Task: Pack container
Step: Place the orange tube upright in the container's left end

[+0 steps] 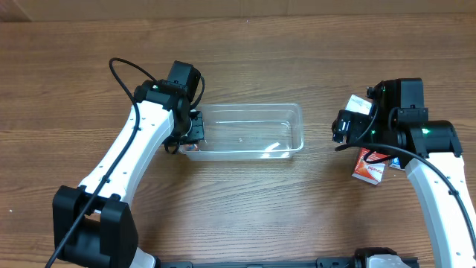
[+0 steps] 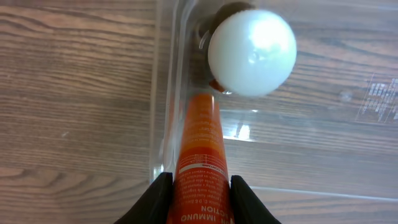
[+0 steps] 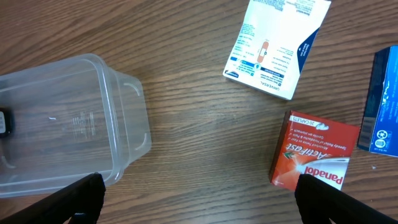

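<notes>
A wooden counter (image 1: 245,216) with the clear container (image 1: 253,106) at its centre, holding a white-capped item. The left claw (image 2: 200,186) is clamped on an orange tube (image 2: 200,143) at the container's left end. The right claw (image 3: 199,199) hangs spread apart near a red box (image 3: 314,158), a white box (image 3: 277,46) and a blue box (image 3: 380,106), all outside the container. Packing seems barely begun.

Clear shallow rectangular container (image 1: 253,107) upright, open-topped, centre of table (image 1: 245,216).

Bright, even light falls from overhead on the wooden counter (image 1: 245,208), leaving only soft, short shadows. A strong glare spot sits on the white cap (image 2: 252,53) just ahead of the left gripper (image 2: 200,190), and the orange tube (image 2: 202,143) pinched in it looks slightly blurred. Ahead of the right gripper (image 3: 199,194), the red box (image 3: 314,158) shows sharp print.
</notes>
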